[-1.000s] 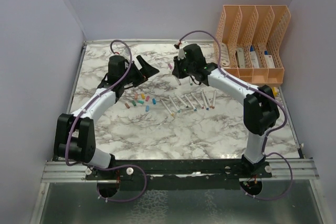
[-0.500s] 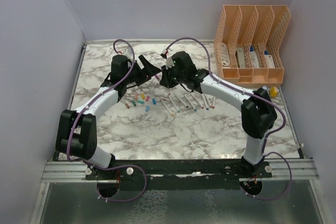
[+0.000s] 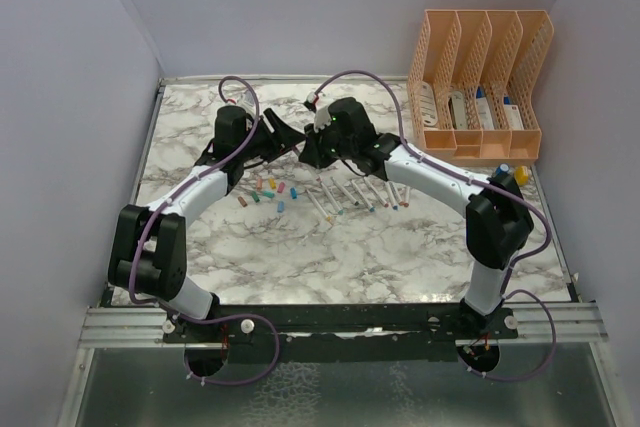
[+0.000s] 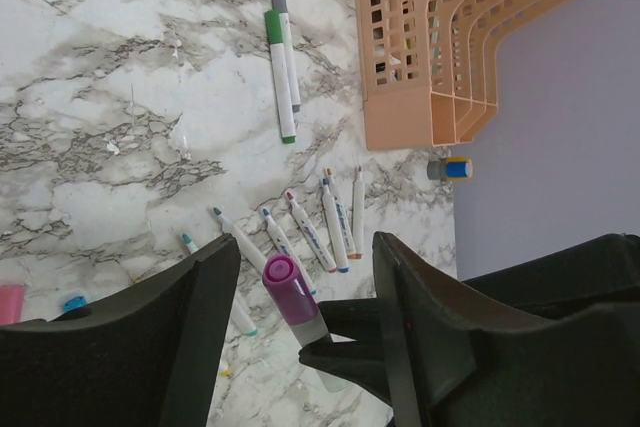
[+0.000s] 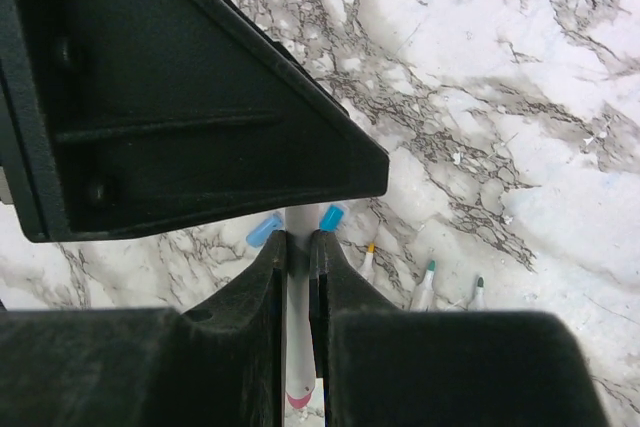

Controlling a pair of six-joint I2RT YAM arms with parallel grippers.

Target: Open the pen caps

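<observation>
My right gripper [image 3: 308,150] [image 5: 298,239] is shut on a white pen [image 5: 299,347] with a purple cap [image 4: 283,282]. It holds the pen above the table, cap pointing at my left gripper [image 3: 288,135] [image 4: 305,252]. The left gripper is open, and the purple cap sits between its jaws without touching either. Several uncapped pens [image 3: 355,192] [image 4: 320,222] lie in a row on the marble. Several loose caps [image 3: 268,190] lie left of them; two blue caps [image 5: 264,230] show in the right wrist view. Two capped pens, green [image 4: 282,82] and grey, lie apart.
A peach lattice file organiser [image 3: 480,77] [image 4: 450,37] stands at the back right. A small blue and yellow bottle-like item [image 3: 510,175] [image 4: 448,168] sits by its front corner. Grey walls enclose the marble table [image 3: 350,247] on three sides.
My right gripper has swung left with the pen towards my left gripper. The left gripper has barely moved, and the purple cap now sits between its open jaws.
</observation>
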